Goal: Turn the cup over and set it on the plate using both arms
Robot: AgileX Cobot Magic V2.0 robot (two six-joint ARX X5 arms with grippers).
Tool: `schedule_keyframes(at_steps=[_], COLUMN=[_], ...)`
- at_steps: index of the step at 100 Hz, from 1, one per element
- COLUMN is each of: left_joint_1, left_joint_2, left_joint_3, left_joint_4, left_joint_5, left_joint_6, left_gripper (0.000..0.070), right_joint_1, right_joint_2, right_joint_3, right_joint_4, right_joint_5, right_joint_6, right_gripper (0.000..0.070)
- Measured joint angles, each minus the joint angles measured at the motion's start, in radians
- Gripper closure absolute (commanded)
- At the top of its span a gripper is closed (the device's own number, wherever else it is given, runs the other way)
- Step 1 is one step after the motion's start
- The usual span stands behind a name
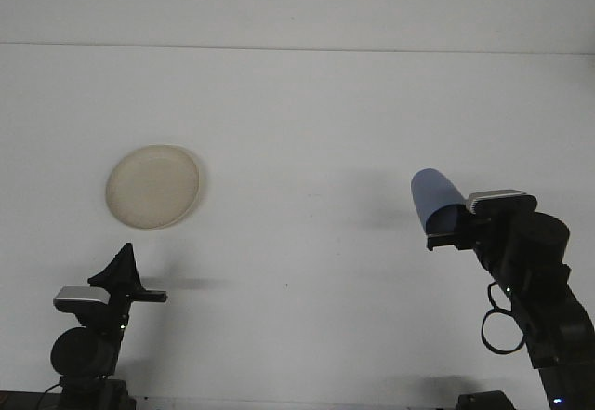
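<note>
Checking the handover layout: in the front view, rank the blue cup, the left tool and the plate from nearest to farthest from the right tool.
1. Blue cup: held in the right tool, tilted, on the right side.
2. Plate: far across the table, on the left.
3. Left tool: lower left, slightly farther in the image than the plate; the two are close to call.

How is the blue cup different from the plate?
The cup is blue; the plate is cream. The cup is held tilted by the right pincer; the plate lies flat on the table. The cup is on the right side; the plate is on the left, beyond the left pincer. Both look plain, with no pattern.
</note>
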Motion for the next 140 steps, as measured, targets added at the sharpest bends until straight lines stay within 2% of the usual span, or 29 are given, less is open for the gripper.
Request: schedule_keyframes(at_steps=[32,52,82,99,140], left_joint_1=[0.0,0.0,0.0,0.0,0.0], left_joint_2=[0.0,0.0,0.0,0.0,0.0], left_joint_3=[0.0,0.0,0.0,0.0,0.0], left_joint_4=[0.0,0.0,0.0,0.0,0.0], left_joint_5=[0.0,0.0,0.0,0.0,0.0], left_joint_6=[0.0,0.0,0.0,0.0,0.0], left_gripper=[0.0687,0.0687,0.0687,0.0687,0.0687], right_joint_1=[0.269,0.39,0.523,0.589,0.649], right_joint_2=[0.117,0.298,0.597,0.736,0.9], right_joint_3=[0.235,0.309,0.433,0.509,0.549], right_joint_4=[-0.372,-0.49,-0.534,-0.585,-0.614], right_joint_5=[0.011,0.012,0.011,0.011,0.011], right_joint_6=[0.175,0.219,0.216,0.182,0.108], right_gripper=[0.0692,0.0692,0.0688,0.0688,0.0684])
